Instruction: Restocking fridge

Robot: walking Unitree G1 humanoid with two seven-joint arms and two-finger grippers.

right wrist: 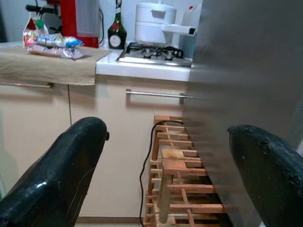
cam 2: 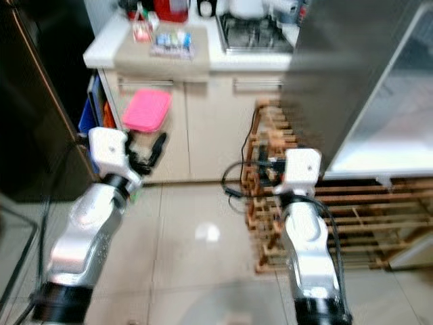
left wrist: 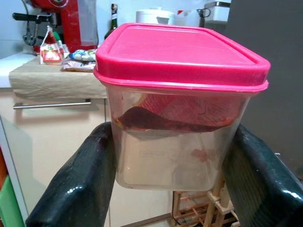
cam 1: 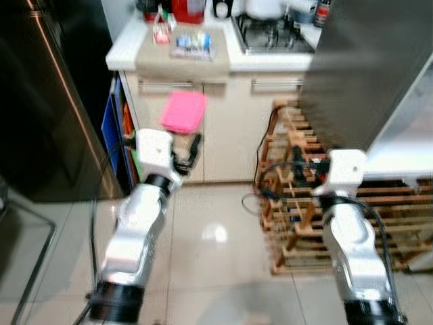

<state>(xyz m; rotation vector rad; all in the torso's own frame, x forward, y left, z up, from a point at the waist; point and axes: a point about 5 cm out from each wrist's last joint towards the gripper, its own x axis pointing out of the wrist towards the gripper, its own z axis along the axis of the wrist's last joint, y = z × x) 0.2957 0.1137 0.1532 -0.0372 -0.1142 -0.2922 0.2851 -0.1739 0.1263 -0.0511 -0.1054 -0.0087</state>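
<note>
- A dark tall appliance (cam 1: 40,101) stands at the far left, beside the cabinet.
- The left gripper (left wrist: 161,175) has its jaws clenched on the pink-lidded container (left wrist: 182,101), one finger (left wrist: 78,184) on each side wall, which keeps it level and the lid upward; it is carried in the air in front of the cabinet doors (cam 1: 223,128), likely on its way to the fridge.
- Behind it, the surface (cam 1: 189,57) bears packets on a cloth, a red machine and a stove.
- The right gripper (right wrist: 165,175) hangs with jaws released and empty, free to help, before the wooden rack (cam 1: 325,210).
- The open fridge door (cam 1: 365,61) looms at the right.
</note>
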